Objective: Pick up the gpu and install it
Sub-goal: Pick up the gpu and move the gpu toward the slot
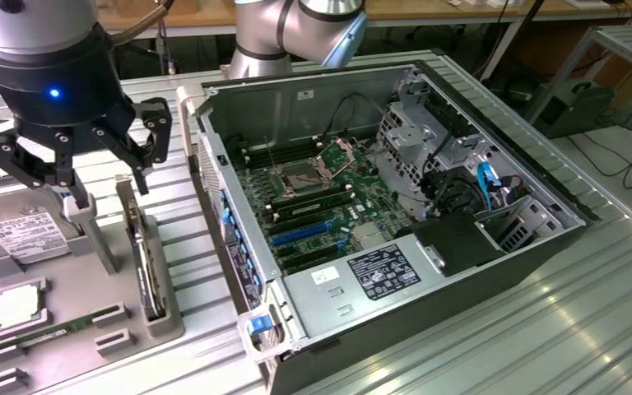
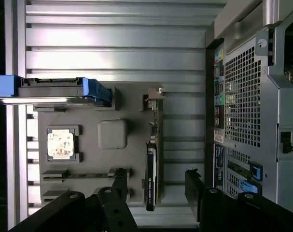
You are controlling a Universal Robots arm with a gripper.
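Gpu (image 2: 151,174), one, stands edgewise in tray (image 2: 88,159); two fingers (image 2: 193,188) spread wide above.

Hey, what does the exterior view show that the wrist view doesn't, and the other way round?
Exterior view: the green motherboard inside the open computer case. Wrist view: a fuller look at that case's perforated silver rear panel. Both: the grey parts tray, the gpu card with black cooler standing on edge in it, and the open black tool above it.
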